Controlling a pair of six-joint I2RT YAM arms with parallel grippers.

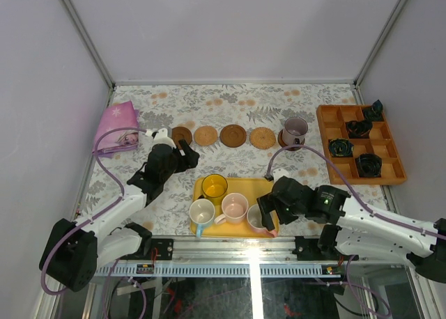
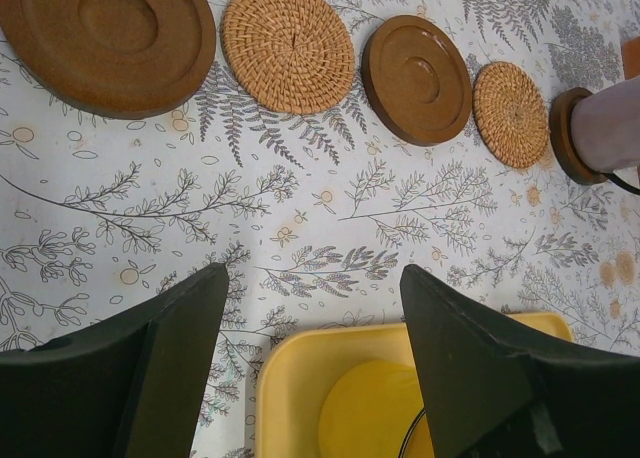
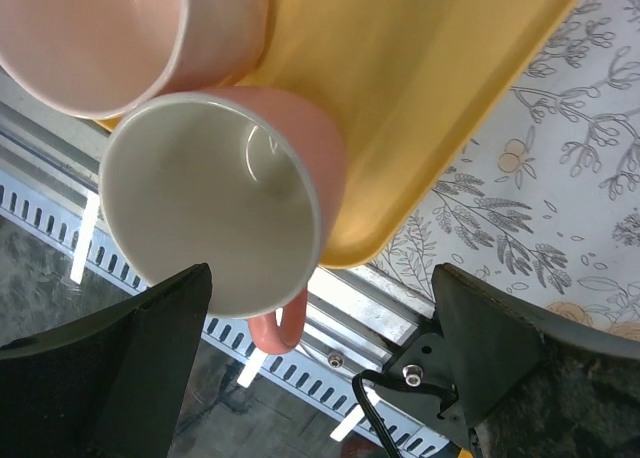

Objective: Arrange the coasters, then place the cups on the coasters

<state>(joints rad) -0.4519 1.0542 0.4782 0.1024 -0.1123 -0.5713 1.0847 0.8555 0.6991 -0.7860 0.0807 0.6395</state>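
Plain white walls (image 1: pixel 230 26) on three sides, leaf-and-flower patterned tablecloth (image 1: pixel 237 103), metal rail (image 1: pixel 209 250) along near edge, even light

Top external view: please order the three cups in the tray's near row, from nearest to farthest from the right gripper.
1. Pale pink cup, at the right corner of the tray, beside the right gripper.
2. Middle pink cup, at the centre of the row.
3. White cup, at the left end.

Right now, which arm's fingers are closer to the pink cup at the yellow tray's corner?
Right. The right fingers are open right at the pink cup on the yellow tray; the left fingers hover past the tray's far side, by the coasters.
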